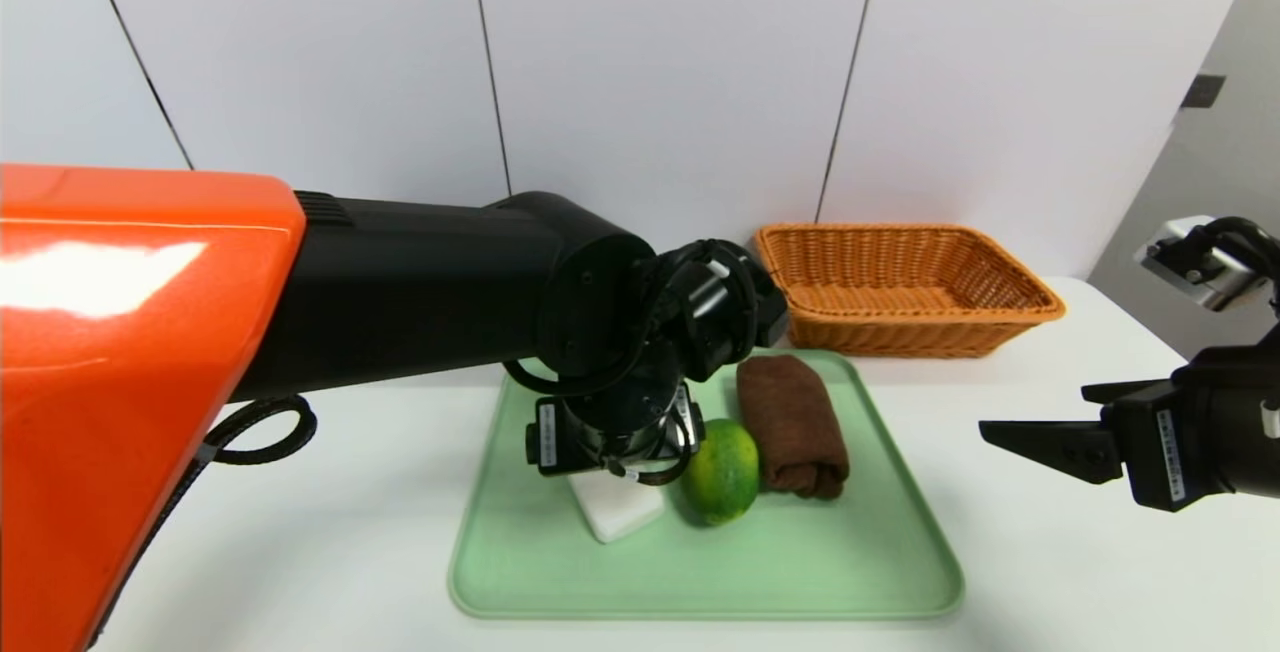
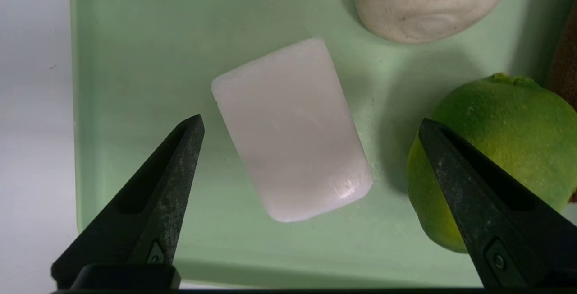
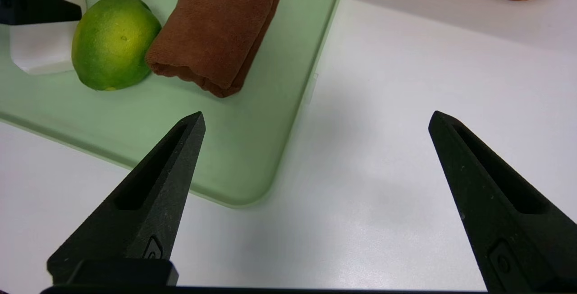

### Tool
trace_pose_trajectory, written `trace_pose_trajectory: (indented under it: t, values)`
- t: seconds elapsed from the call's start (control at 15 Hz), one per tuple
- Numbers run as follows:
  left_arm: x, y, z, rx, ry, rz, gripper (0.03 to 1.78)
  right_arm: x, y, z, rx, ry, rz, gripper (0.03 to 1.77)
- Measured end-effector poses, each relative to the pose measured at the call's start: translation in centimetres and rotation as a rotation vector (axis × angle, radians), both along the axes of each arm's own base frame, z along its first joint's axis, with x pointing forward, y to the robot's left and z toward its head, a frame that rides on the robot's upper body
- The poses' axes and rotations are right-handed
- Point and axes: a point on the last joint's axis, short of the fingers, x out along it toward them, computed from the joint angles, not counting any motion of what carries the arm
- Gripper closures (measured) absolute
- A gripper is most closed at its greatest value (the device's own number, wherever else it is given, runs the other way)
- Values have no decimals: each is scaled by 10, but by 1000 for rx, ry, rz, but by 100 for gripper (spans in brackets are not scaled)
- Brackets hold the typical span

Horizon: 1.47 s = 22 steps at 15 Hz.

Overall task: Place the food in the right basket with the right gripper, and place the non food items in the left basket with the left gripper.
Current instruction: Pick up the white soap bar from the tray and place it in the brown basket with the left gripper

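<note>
A lab-like test room: bare white table (image 1: pixel 1050 572), plain white panelled wall (image 1: pixel 660 62) at twelve o'clock, staged green tray (image 1: pixel 900 582) and wicker basket (image 1: pixel 905 317).

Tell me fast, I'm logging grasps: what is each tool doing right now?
Left tool: open, empty, poised over the white soap bar on the green tray.
Right tool: open, empty, over the table beside the tray.

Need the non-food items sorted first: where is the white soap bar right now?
In the head view the white soap bar lies on the green tray, left of the lime, directly beneath the open left gripper.
</note>
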Motion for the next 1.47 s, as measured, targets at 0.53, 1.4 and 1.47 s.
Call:
trace_pose_trajectory:
  t: [0.53,1.4,1.47]
  values:
    - [15,2,-19,27,37,43,12,-1,-3,-2,-2,7,-13,9]
    - [19,4,-27,9,110,55,12,0,-3,-3,-3,9,-15,9]
    - [19,4,-28,11,112,56,12,-1,-3,-3,-3,9,-15,9]
